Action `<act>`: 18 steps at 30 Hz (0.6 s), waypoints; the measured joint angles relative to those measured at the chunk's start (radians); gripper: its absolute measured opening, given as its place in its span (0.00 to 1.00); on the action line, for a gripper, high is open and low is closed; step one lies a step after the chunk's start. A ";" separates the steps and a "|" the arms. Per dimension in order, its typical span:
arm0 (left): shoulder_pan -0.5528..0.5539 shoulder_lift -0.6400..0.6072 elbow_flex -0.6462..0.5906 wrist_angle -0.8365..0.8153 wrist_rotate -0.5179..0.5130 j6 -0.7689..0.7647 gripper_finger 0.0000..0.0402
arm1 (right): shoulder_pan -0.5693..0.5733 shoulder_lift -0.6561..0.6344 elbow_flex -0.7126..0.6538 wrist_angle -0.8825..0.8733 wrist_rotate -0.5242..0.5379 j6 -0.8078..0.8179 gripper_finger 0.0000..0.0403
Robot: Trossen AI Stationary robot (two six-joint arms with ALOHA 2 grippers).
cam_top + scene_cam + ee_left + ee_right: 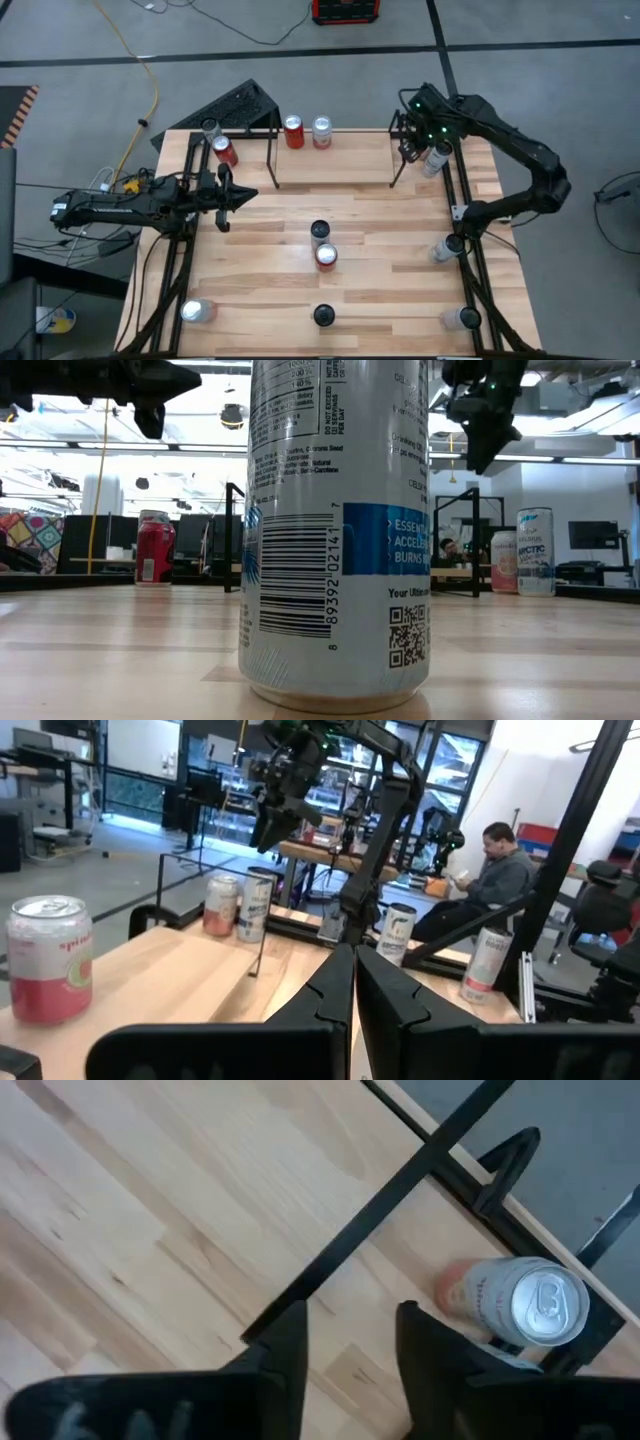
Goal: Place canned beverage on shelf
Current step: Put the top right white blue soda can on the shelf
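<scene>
R gripper parted over the shelf's R end, nothing in it; L gripper shut, idle.

L to R: L gripper point(243, 193) sits closed and empty at the table's L side, parked clear so it doesn't crowd the work. Shelf point(330, 131) runs along the far edge w/ 2 cans point(307, 132) already standing on it, red one point(293, 131) and silver one point(321, 131) side by side, so new cans likely fill toward the R. R gripper point(413, 150) hangs above the shelf's R end, fingers apart w/ no can between them. Just beside it a pale can point(436, 158) stands at the table's far R corner, prob next to be picked up. Whether it's inside the rack, can't tell.
</scene>
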 joint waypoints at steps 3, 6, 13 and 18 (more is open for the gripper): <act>0.000 0.000 0.000 0.002 -0.030 0.000 0.00 | -0.049 0.002 0.000 -0.003 0.010 0.000 0.43; 0.000 0.000 0.000 0.002 -0.048 0.006 0.00 | -0.111 0.004 0.000 -0.021 0.058 0.000 0.51; 0.000 0.000 0.000 0.003 -0.049 0.008 0.00 | -0.254 0.066 0.002 -0.090 0.110 0.027 0.71; 0.000 0.000 0.000 0.003 -0.049 0.007 0.00 | -0.245 0.098 0.016 -0.100 0.139 0.051 0.76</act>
